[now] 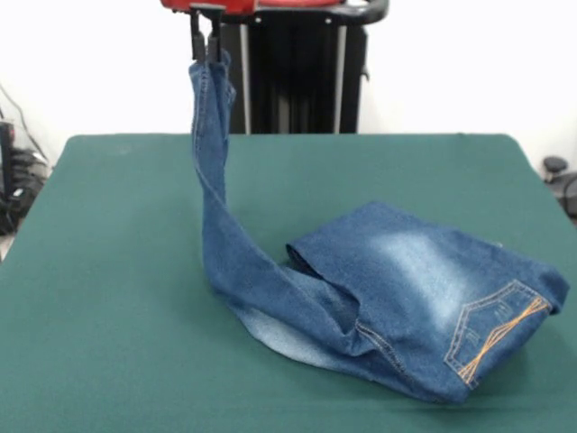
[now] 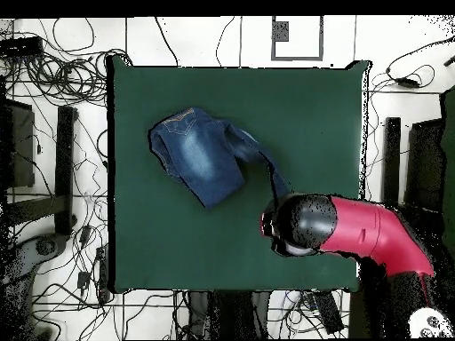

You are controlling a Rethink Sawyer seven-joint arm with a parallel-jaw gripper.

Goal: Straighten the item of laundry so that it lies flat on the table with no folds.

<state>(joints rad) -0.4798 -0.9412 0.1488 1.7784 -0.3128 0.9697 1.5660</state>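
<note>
Gripping one leg end of the jeans [image 1: 397, 298], the gripper [image 1: 206, 50] sits high at the top of the front view, its two black fingers [image 1: 196, 43] clenched on the denim hem. From that hold the leg hangs down as a narrow, twisted strip, then bends where it meets the table [image 1: 108, 271] and runs into the rest of the garment.

Rest of the jeans lies on the green cloth in a folded bundle: seat and waist doubled over, one back pocket [image 1: 494, 327] with orange embroidery facing up at the bundle's right end in the front view. A faded whitish patch shows on the upper layer, another on the lower edge nearest the camera. Layers overlap; folds plainly present.

Overhead view: bundle [image 2: 200, 155] sits in the upper-left part of the table [image 2: 311, 115], well inside its edges. Lifted leg runs from the bundle toward the arm [image 2: 355, 226], which covers the gripper itself in this view.
</note>
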